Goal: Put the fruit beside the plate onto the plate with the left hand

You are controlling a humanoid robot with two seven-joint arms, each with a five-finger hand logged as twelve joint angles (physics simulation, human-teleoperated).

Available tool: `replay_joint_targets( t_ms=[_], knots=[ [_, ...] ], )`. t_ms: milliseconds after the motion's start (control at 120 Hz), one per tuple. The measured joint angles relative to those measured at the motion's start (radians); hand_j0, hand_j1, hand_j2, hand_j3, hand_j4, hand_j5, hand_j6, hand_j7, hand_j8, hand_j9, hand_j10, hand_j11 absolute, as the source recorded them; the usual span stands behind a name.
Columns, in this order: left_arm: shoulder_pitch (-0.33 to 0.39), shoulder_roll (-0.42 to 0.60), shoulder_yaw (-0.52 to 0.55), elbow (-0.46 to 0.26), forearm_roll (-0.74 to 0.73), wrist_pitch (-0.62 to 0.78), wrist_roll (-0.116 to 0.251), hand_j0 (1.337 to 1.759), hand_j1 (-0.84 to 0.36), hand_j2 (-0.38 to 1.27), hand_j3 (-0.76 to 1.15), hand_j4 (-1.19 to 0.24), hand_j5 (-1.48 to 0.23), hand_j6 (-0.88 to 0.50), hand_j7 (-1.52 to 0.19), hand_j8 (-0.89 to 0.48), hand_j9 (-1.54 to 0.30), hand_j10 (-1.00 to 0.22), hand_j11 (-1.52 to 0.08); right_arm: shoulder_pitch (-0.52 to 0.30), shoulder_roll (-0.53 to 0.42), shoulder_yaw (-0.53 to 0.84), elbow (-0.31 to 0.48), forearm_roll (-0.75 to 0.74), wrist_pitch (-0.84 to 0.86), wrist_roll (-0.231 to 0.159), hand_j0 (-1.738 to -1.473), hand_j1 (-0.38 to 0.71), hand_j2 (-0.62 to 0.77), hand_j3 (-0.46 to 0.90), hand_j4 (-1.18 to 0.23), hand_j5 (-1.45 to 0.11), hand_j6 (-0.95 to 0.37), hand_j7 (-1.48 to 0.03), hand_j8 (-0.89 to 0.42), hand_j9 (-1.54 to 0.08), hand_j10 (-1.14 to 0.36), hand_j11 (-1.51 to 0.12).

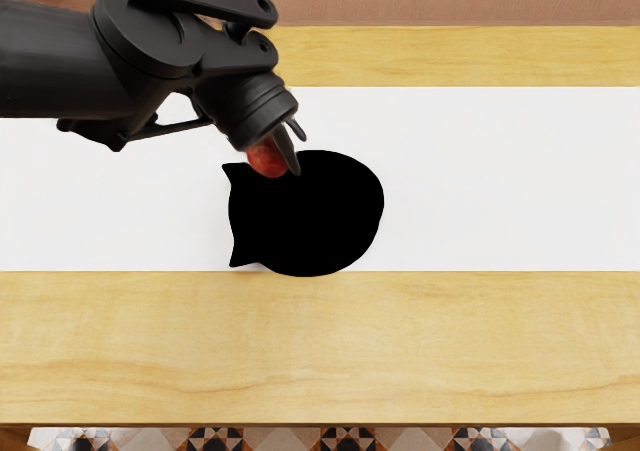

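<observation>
I had the left hand (250, 111) with its fingers (292, 156) curled tight around the red fruit (262, 159), over the black plate (310, 221) at its far-left rim. I judged the plate's middle lay rightward, toward the desk's (320, 341) near edge.

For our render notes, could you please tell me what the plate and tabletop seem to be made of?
Plate: uniform matte black with no highlights, so material is open, perhaps plastic or ceramic. Tabletop: light wood, judging by its grain lines, satin finish; a matte white strip crosses it.
</observation>
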Motion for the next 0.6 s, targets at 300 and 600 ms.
replay_joint_targets(
  t_ms=[300,600],
  knots=[
    [0.228,0.0,-0.156,0.168,0.181,-0.005,0.0,1.638,-0.41,0.36,0.0,-0.82,-1.26,-0.45,-1.2,-0.3,-1.14,-0.35,-1.18,0.004,0.0,0.0,0.004,0.0,0.0,-0.001,-1.658,-0.31,-0.01,0.0,-0.04,-0.05,-0.04,-0.05,-0.04,-0.05,-0.04,-0.05],
    [0.338,0.0,-0.249,0.216,0.256,-0.055,0.0,1.639,-0.41,0.36,0.0,-0.82,-1.24,-0.46,-1.19,-0.3,-1.13,-0.35,-1.18,0.006,0.0,0.0,0.005,0.0,0.0,-0.001,-1.658,-0.31,-0.01,0.0,-0.04,-0.05,-0.04,-0.05,-0.04,-0.05,-0.04,-0.05]
  ],
)
